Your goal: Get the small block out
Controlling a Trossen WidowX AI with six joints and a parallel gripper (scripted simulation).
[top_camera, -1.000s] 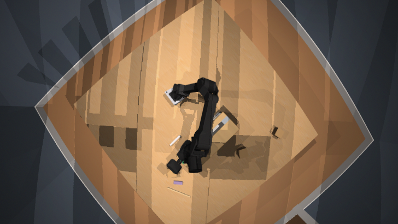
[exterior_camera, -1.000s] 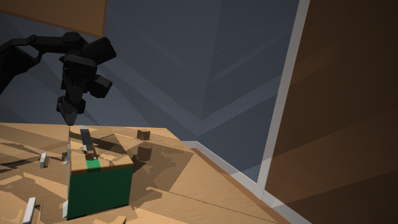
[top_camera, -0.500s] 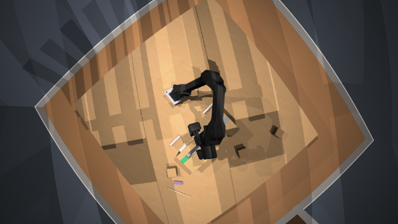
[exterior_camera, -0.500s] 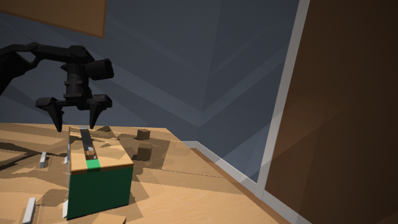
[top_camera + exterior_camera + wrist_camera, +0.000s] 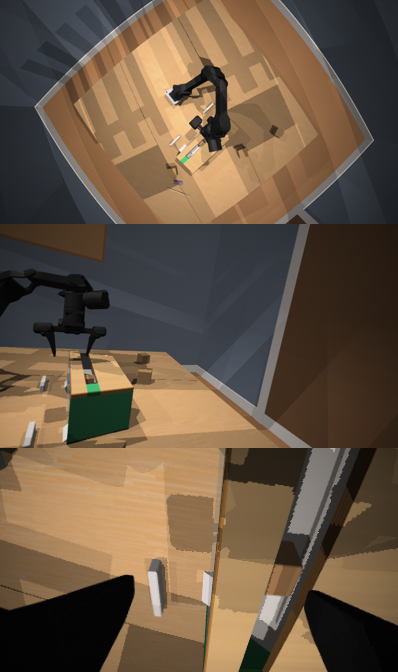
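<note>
Top: hand sits over the box's slot end away from the green band; arm hides most of it. Block can't be made out here.

Ext: hand wide open, gripping nothing, one fingertip at the slot's far end, the other outside the box wall. Block lies on the shelf in the slot, near the green end, well apart from the tips. Risk: outer finger catches the wall on descent and shoves or tips the box; pushing the wrong way could drop the block into the closed pocket, and which end that is I can't tell.

Wrist: block in the slot, between the fingers but nearer the right one, below them.
</note>
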